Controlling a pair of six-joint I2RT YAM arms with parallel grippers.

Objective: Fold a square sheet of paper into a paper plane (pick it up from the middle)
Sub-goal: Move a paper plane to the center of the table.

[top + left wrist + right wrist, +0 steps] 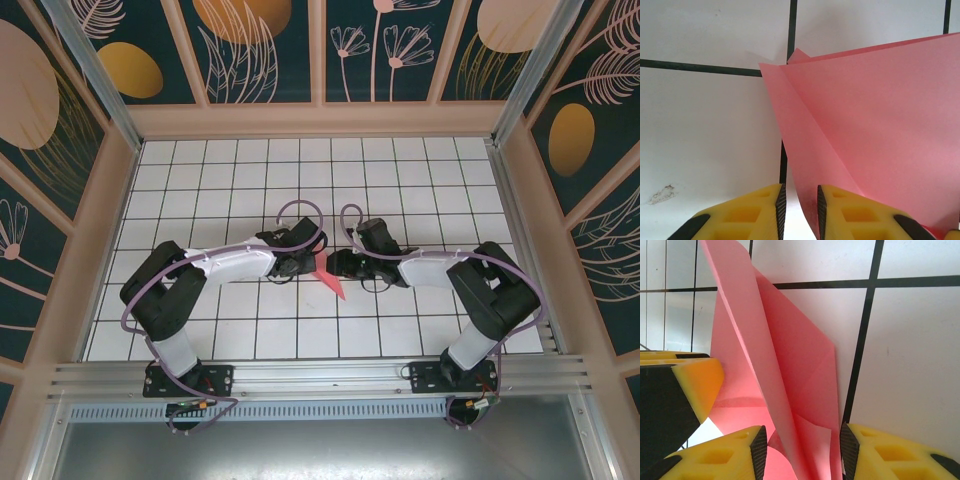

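Flanking creased paper (800, 370), right jaws; overhead, pink sliver

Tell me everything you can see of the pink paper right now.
The pink paper is thin, plain and unmarked, folded into a pointed shape with sharp creases and overlapping layers. It sits near the middle of the gridded table, one ridge standing up. It runs between the open fingers of the left gripper and the right gripper.

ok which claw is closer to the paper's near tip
Right, slightly. The right claw straddles the paper just beyond its near tip; the left claw straddles it too, further off to the tip's left.
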